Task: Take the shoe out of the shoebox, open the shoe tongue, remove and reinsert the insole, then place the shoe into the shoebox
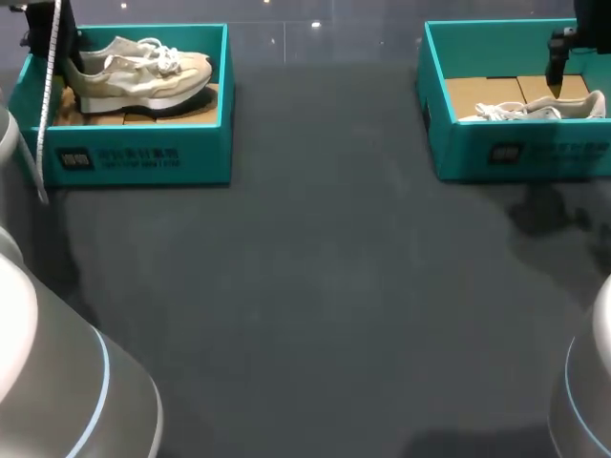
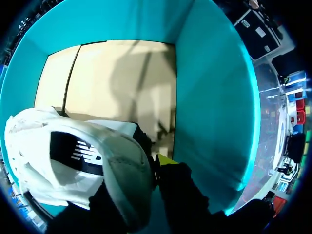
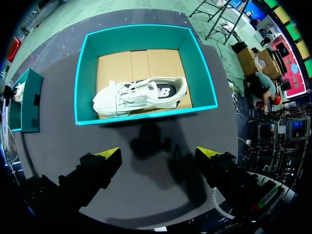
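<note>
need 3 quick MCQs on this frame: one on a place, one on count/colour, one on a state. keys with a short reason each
1. Where is the left tool?
A) over the middle of the table
B) inside the left shoebox, at the heel end of the left shoe
C) inside the other box

2. How many shoeboxes stand on the table, and in what colour?
A) one, brown
B) three, white
C) two, teal

3. What state is the right tool in?
A) open, holding nothing
B) shut on a shoe
C) shut on an insole

Key:
1 B: the left wrist view shows teal walls all round and the heel right at the tool.
2 C: the left shoebox and the right shoebox both have teal walls.
3 A: its yellow tips stand wide apart over the table, with the right shoe untouched ahead.
</note>
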Tool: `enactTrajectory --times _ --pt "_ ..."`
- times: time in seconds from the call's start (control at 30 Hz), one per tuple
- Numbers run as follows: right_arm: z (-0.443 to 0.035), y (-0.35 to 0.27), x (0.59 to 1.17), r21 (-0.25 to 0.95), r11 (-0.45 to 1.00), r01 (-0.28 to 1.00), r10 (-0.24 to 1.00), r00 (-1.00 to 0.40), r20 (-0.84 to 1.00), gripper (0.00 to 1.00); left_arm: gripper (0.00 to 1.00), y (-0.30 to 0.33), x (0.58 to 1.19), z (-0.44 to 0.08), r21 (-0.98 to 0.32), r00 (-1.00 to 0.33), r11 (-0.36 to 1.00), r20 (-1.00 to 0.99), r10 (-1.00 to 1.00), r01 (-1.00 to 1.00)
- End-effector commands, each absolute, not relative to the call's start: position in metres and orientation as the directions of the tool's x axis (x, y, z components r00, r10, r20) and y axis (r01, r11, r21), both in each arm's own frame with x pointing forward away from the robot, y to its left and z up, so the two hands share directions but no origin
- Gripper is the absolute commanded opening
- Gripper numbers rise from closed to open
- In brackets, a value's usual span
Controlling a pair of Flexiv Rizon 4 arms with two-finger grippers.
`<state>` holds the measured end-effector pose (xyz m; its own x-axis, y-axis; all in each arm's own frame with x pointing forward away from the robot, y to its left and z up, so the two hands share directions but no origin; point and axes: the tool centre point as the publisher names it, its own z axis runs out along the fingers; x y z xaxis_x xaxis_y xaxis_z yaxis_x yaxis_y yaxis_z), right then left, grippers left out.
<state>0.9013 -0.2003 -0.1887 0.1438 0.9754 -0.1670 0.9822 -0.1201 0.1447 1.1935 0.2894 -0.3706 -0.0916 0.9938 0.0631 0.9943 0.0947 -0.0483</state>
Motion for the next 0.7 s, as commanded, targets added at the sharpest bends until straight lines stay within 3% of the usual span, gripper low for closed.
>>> enactTrajectory --times 0.03,0.7 --pt "-0.189 -0.200 0.901 0.146 -0.121 0.982 0.975 0.145 -0.168 1.00 0.00 0.293 1.183 -0.346 -0.015 -0.095 0.096 0.047 0.994 0.995" --pt "-0.189 -0.200 0.901 0.146 -0.121 0.982 0.975 0.145 -0.168 1.00 0.00 0.282 1.168 -0.225 0.093 -0.106 0.105 0.011 0.994 0.990"
